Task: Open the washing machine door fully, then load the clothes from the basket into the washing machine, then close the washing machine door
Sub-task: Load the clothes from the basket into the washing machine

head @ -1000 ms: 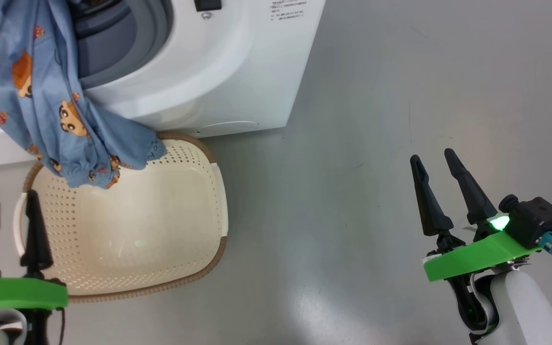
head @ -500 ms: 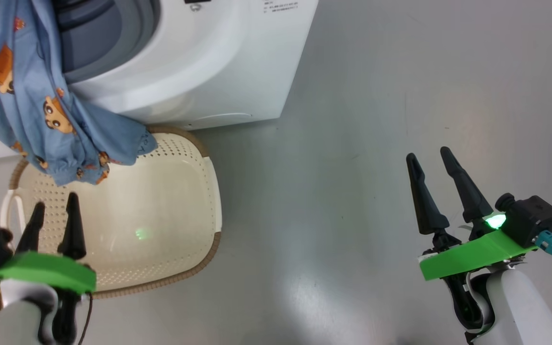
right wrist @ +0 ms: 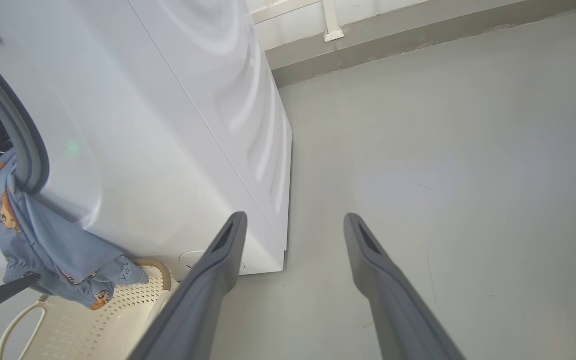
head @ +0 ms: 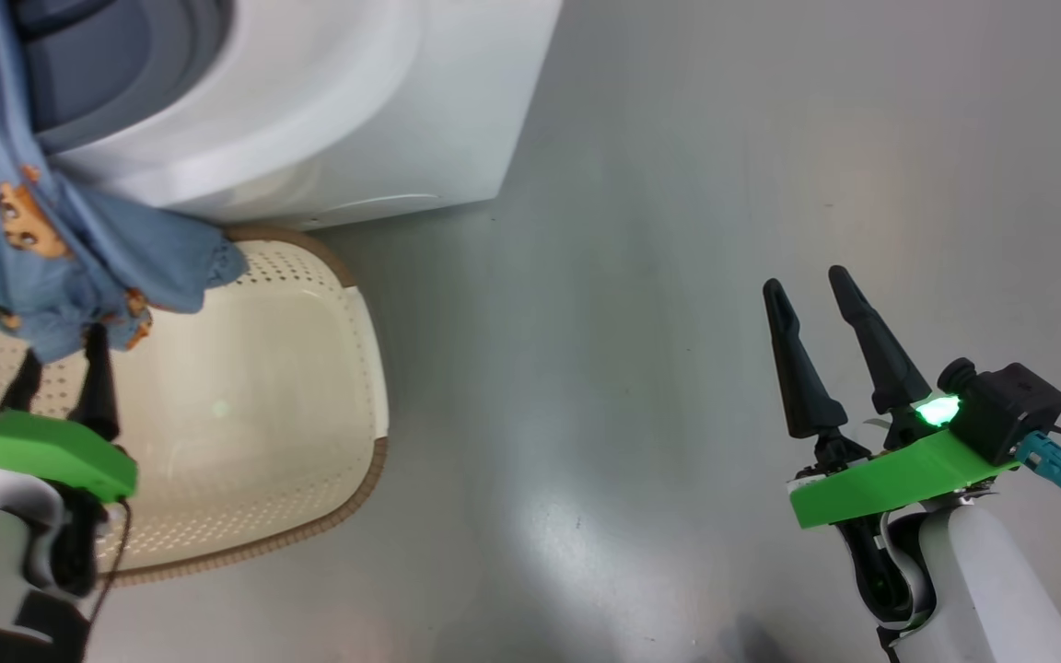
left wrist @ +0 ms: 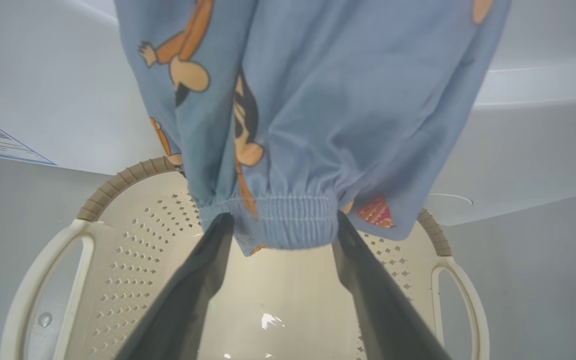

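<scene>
**Q:** Where is the laundry?

**A:** A light blue fabric garment printed with orange-brown cartoon figures [head: 79, 249] hangs out of the mouth of the big white front-loading washing machine [head: 355, 110], draped over its grey rubber gasket [right wrist: 28, 145]. Its long axis runs down the machine's front. The elastic cuff points down over the far rim of the small cream-white perforated plastic basket [head: 291, 396], which stands on the grey floor [head: 632, 276] just in front of the machine.

**Q:** And the arms?

**A:** The left gripper [left wrist: 282, 222] aims at that cuff, its two dark fingers spread wide to either side of it and clamping nothing. Whether the tips touch the cloth cannot be told. The right gripper [head: 806, 281], equally wide and empty, hovers over the floor well apart to the right.

**Q:** Anything in the way?

**A:** The hanging cloth lies across the lower edge of the opening.
</scene>
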